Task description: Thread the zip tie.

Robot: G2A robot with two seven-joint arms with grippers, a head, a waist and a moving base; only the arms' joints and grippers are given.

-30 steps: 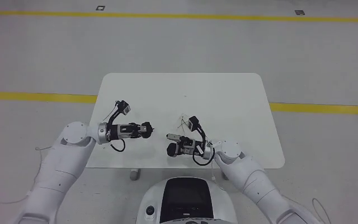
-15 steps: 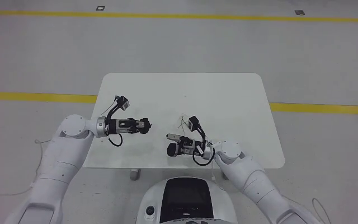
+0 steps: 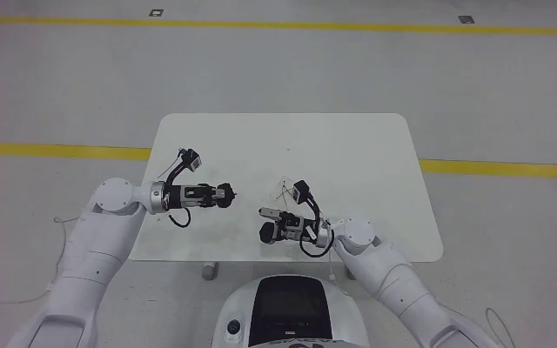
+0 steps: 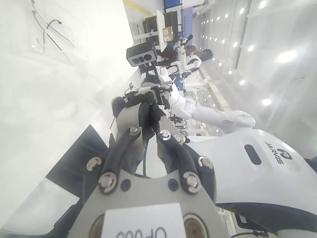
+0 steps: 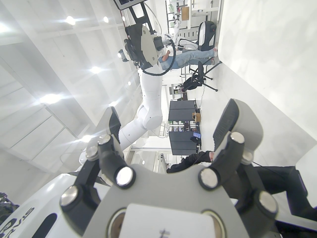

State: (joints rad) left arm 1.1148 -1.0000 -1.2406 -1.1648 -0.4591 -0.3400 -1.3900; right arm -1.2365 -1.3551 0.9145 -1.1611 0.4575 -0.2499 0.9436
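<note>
Smooth white round-cornered table [image 3: 365, 148] holds thin, curled black zip ties [image 4: 50, 32].

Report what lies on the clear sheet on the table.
Several thin black zip ties lie loose and crossed on the clear sheet. Nothing covers them; the white table shows through beneath.

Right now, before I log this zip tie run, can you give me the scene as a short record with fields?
left end effector: shut on a thin black zip tie, over the table
right end effector: open, empty, facing the left one
gap: the two are apart, not touching
spare zip ties: lying loose on the table
</note>
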